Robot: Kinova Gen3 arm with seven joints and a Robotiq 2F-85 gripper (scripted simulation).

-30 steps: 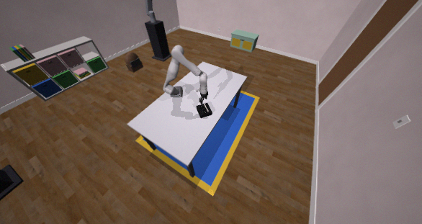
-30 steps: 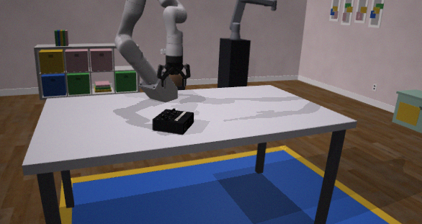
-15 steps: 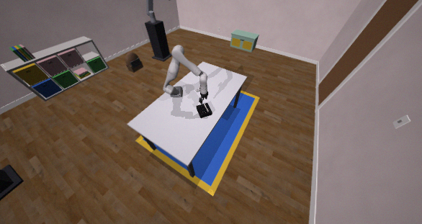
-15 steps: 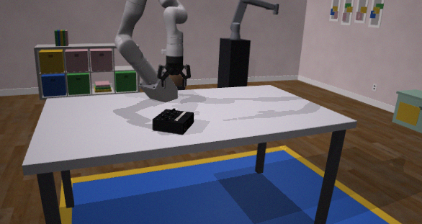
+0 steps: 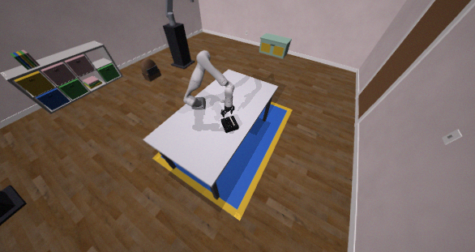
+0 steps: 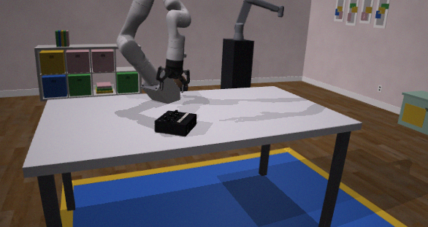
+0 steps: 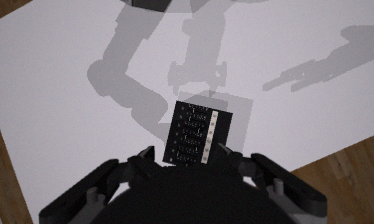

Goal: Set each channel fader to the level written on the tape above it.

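Note:
The lighting desk (image 5: 229, 125) (image 6: 175, 122) (image 7: 198, 133) is a small black box standing on its feet on the white table (image 5: 194, 147) (image 6: 91, 132) (image 7: 48, 100). In the wrist view its top shows several fader rows and a pale tape strip (image 7: 210, 136) along one side; the levels and cap lines are too small to read. My gripper (image 5: 227, 113) (image 6: 174, 82) (image 7: 185, 151) is open and empty. It hangs well above the desk, a little behind it, with fingers pointing down.
The arm's base (image 6: 162, 92) sits on the table behind the desk. A second arm on a black pedestal (image 6: 237, 63) stands on the floor beyond the table. A blue mat with a yellow border (image 6: 204, 190) lies under the table. The table edge runs well away from the desk's right side in the wrist view.

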